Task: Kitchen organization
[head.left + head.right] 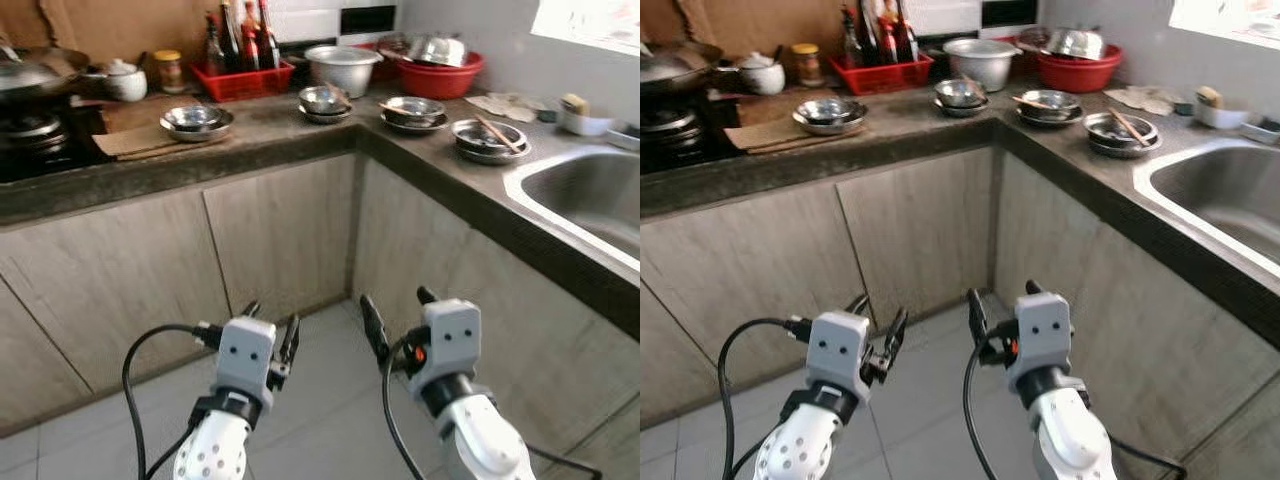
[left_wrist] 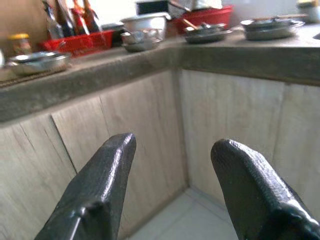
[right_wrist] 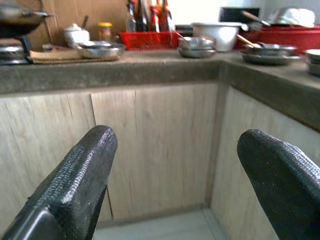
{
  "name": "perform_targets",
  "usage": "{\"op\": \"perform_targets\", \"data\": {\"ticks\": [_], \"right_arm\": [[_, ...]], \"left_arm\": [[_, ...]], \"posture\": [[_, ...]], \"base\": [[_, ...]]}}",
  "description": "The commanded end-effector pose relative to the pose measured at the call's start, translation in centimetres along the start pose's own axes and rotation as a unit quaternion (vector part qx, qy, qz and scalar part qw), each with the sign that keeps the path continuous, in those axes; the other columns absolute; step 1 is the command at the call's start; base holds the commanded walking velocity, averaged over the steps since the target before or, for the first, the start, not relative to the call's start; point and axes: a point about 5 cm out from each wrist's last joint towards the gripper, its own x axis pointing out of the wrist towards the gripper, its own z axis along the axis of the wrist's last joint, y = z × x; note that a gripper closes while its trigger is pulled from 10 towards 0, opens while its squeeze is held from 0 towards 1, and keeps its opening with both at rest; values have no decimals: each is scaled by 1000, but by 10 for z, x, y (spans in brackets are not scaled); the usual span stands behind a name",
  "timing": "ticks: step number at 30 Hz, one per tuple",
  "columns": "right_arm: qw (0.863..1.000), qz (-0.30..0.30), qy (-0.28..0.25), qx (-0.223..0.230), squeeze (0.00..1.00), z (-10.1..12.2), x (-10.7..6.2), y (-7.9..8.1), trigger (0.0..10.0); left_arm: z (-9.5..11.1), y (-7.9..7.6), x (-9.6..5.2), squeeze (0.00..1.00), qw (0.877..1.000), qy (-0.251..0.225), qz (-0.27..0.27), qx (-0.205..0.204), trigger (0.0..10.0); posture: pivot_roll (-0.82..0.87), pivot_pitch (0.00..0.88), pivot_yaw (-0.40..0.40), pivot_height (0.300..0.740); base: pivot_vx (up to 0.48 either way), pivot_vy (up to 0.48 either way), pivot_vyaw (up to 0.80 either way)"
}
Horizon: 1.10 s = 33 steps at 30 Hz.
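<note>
You have both arms raised low in front of the body. The left tool (image 1: 270,328) has its fingers (image 2: 95,195) parted and empty. The right tool (image 1: 398,312) is spread wider, also empty.

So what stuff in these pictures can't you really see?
- Inside the red basin: head views, metal bowl on top hides it.
- Sink: cut off by the right edge.
- Wok: cut off by the left edge.
- Bottle labels in the red basket: too small.
- Cabinet insides: doors closed.
</note>
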Motion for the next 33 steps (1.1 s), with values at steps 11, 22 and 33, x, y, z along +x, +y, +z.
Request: {"op": "perform_targets", "data": {"ticks": [11, 22, 33], "right_arm": [[1000, -8, 2, 2, 0, -3, 3, -2, 10000], [1000, -13, 5, 6, 0, -5, 5, -4, 10000], [1000, -14, 11, 7, 0, -10, 1, -3, 10000]], "left_arm": [[2, -3, -1, 0, 1000, -3, -10, 0, 10000], [0, -4, -2, 0, 1000, -3, -15, -2, 10000], [0, -5, -2, 0, 1000, -3, -17, -3, 10000]], "posture": [[133, 44, -18, 740], [134, 28, -16, 740], [137, 38, -18, 740]], "base": [[310, 0, 800], [310, 0, 131], [312, 0, 0]]}}
